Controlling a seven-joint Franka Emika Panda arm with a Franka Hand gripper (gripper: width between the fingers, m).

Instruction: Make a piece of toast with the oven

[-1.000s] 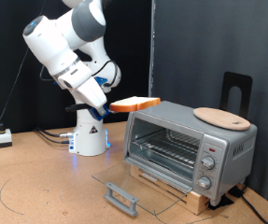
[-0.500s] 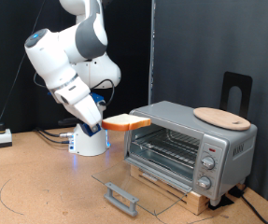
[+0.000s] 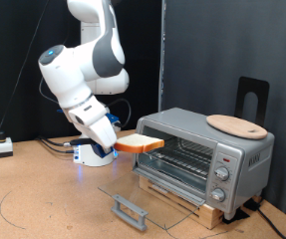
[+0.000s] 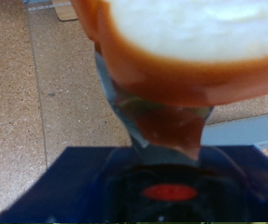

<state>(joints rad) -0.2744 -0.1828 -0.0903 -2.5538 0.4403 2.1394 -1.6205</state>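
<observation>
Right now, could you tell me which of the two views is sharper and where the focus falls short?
The exterior view is sharp and evenly lit, showing the piece of toast in the tool at the oven opening; the wrist view is soft, the toast's crust filling the frame out of focus.

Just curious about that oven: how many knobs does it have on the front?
2, stacked in a column on the oven's front panel at the exterior view's right: top, bottom.
</observation>
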